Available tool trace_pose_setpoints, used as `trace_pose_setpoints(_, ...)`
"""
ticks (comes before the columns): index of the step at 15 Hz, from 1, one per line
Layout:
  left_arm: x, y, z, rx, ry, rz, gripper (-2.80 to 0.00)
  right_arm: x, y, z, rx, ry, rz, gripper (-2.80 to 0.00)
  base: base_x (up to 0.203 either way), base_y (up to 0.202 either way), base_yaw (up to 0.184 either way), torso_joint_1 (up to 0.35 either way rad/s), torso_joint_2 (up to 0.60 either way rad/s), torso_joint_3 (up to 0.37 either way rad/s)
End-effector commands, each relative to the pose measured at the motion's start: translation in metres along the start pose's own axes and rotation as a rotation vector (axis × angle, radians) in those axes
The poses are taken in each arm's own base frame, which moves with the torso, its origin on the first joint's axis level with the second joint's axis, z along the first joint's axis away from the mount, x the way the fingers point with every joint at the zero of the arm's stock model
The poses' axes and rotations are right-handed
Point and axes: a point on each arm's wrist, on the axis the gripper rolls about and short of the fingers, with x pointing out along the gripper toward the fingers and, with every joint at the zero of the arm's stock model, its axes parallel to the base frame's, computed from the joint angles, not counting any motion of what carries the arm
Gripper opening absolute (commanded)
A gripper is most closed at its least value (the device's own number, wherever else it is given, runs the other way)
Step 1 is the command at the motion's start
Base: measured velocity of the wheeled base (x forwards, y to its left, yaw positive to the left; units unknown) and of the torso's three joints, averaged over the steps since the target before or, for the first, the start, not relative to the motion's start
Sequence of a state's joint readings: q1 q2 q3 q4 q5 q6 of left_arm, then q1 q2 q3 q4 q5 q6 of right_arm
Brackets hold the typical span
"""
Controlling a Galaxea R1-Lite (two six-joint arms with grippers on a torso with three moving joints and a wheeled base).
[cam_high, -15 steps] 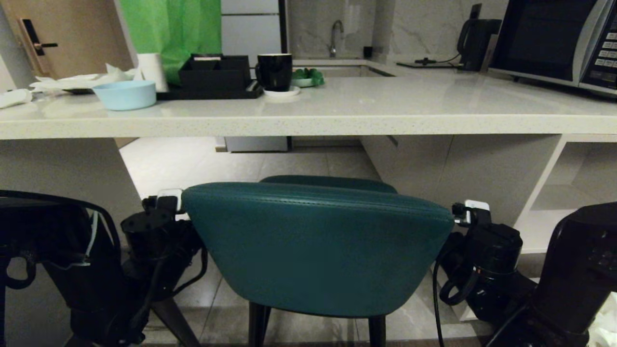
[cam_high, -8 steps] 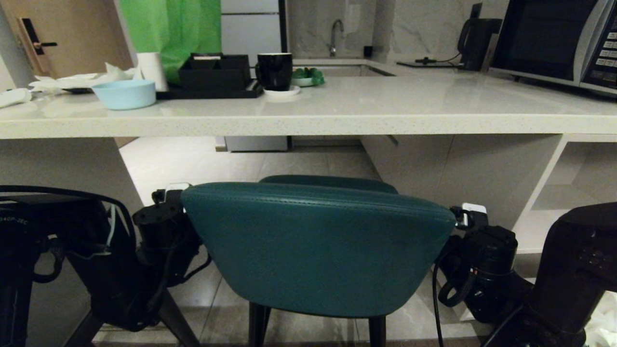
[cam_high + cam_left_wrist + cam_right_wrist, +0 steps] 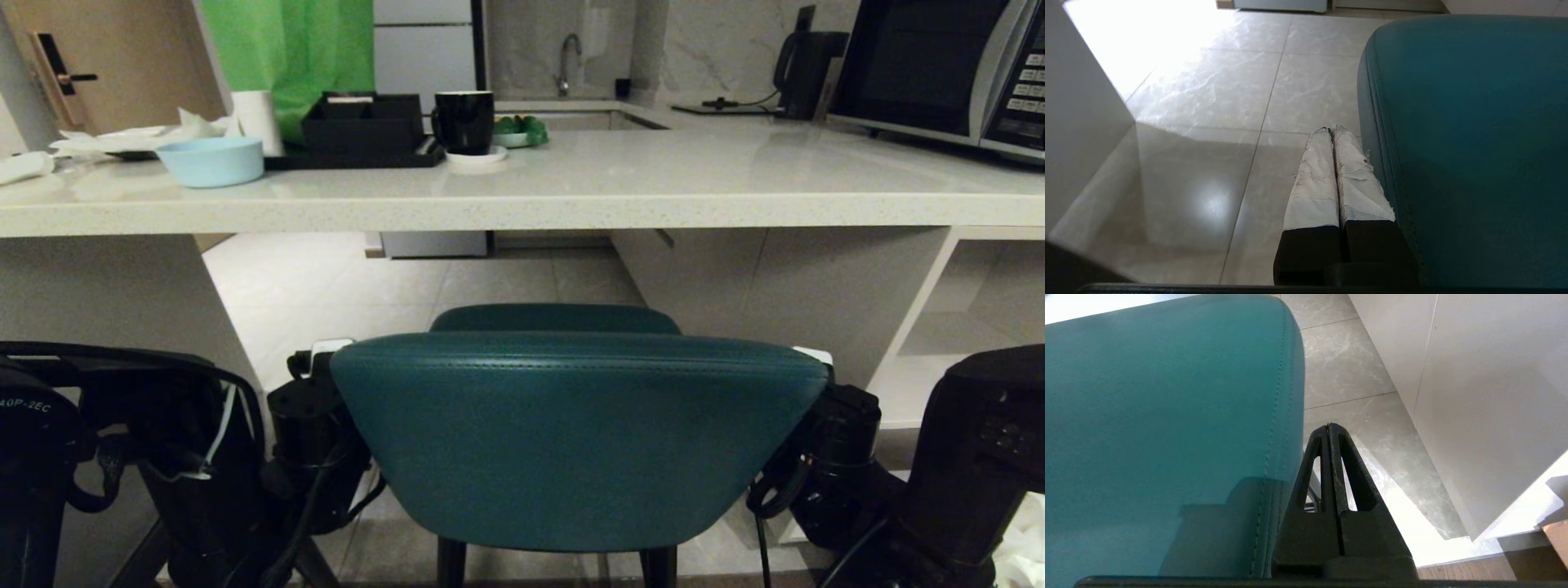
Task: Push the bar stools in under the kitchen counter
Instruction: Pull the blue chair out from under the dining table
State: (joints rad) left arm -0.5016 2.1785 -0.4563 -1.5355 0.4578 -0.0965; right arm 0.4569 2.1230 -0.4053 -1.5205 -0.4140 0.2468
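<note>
We bracket the teal stool (image 3: 571, 433): left gripper (image 3: 1331, 130) and right gripper (image 3: 1329, 426) fully closed, empty, backrest between both fingertips, so we can shove it under the counter (image 3: 522, 208).

Stool: bar stool (image 3: 571, 433) stands before the kitchen counter (image 3: 522, 204), its seat toward the opening beneath.
Left side: left gripper (image 3: 1331, 132) beside its backrest.
Right side: right gripper (image 3: 1328, 426) likewise.
Countertop: bowl (image 3: 212, 160) left, microwave (image 3: 939, 69) right.

Left claw (image 3: 1331, 130) closed, right claw (image 3: 1329, 426) closed, both arms low, forward
</note>
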Motion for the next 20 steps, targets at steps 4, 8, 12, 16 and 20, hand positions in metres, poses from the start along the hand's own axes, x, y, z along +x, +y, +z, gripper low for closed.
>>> trace_pose_setpoints(4, -0.0163, -0.0108, -0.0017, 0.012, 0.021, -0.050, -2.80, 0.0008, 0.0034, 0.0009, 0.005, -0.011, 0.014, -2.80, -0.073, 0.000, 0.000, 0.006, 0.00, 0.000)
trace_pose_setpoints(8, -0.0192, -0.0107, 0.0029, 0.006, 0.008, -0.044, -2.80, 0.0005, 0.0054, 0.0010, 0.004, -0.013, 0.021, -2.80, -0.195, 0.000, -0.002, 0.001, 0.01, 0.003)
trace_pose_setpoints(12, -0.0202, -0.0103, 0.0018, 0.009, 0.013, -0.045, -2.80, 0.0001, 0.0056, 0.0006, 0.003, -0.012, 0.020, -2.80, -0.193, 0.000, -0.002, 0.002, 0.00, 0.002)
trace_pose_setpoints(16, -0.0200, -0.0105, 0.0020, 0.009, 0.012, -0.045, -2.80, 0.0000, 0.0056, 0.0011, 0.003, -0.013, 0.020, -2.80, -0.192, 0.000, -0.001, 0.002, 0.00, 0.002)
trace_pose_setpoints(20, -0.0192, -0.0090, 0.0022, 0.011, 0.011, -0.039, -2.80, 0.0005, 0.0054, 0.0010, 0.004, -0.014, 0.019, -2.80, -0.192, 0.000, -0.002, 0.002, 0.00, 0.003)
